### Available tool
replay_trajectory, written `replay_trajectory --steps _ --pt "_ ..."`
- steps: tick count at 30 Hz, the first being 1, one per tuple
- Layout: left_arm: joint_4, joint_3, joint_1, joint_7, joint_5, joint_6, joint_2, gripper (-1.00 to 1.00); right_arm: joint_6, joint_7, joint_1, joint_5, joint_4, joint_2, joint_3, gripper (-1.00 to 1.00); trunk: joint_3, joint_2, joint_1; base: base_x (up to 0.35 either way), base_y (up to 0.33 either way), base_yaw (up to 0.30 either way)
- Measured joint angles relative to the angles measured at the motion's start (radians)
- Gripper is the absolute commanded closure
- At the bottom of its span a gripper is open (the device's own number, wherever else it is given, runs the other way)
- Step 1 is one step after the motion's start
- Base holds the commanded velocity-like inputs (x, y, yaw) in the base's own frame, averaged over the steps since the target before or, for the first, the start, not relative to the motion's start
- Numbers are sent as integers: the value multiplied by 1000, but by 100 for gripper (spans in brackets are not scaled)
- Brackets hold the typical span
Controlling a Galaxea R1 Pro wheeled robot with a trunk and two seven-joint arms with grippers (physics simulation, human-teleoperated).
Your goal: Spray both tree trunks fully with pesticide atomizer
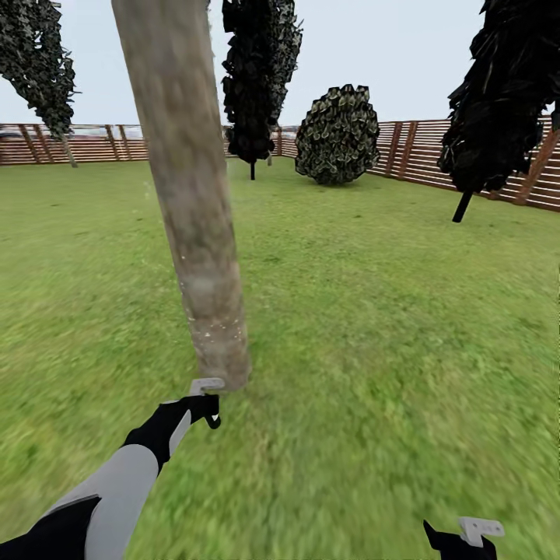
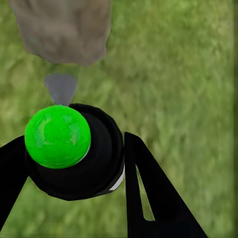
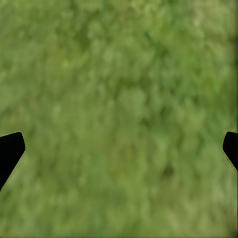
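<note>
Your left gripper (image 2: 74, 163) is clamped on the pesticide atomizer (image 2: 79, 158), a dark round bottle whose top shows bright green in the left wrist view, with black fingers (image 2: 148, 188) pressed against either side of it. A small grey cone (image 2: 60, 88) sits off the bottle's front, aimed at the base of the tree trunk (image 2: 62, 29). In the head view your left arm reaches forward over the grass (image 1: 389, 327), and the left gripper (image 1: 204, 404) sits just beside the foot of the thick, leaning, mottled grey-beige trunk (image 1: 190, 194). Your right gripper (image 1: 463, 540) hangs low at the frame's bottom edge; in the right wrist view its fingertips (image 3: 10, 148) stand wide apart with nothing but lawn between them. A slatted wooden fence (image 1: 435, 152) borders the garden beyond.
</note>
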Motion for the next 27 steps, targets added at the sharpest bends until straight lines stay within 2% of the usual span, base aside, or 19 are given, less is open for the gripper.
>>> replay_trajectory --steps 5,12,17,23,27 --pt "0 0 0 0 0 -4 1 100 0 0 0 0 0 0 0 -100 0 0 0 -210 -94 0" --pt "1 0 0 0 0 -6 1 100 0 0 0 0 0 0 0 -100 0 0 0 -31 -8 -5" --pt "2 0 0 0 0 -6 1 100 0 0 0 0 0 0 0 -100 1 0 0 -5 0 -173" --pt "3 0 0 0 0 -8 1 100 0 0 0 0 0 0 0 -100 1 0 0 -214 0 -35" --pt "5 0 0 0 0 -8 1 100 0 0 0 1 0 0 0 -100 1 0 0 -40 0 -2"
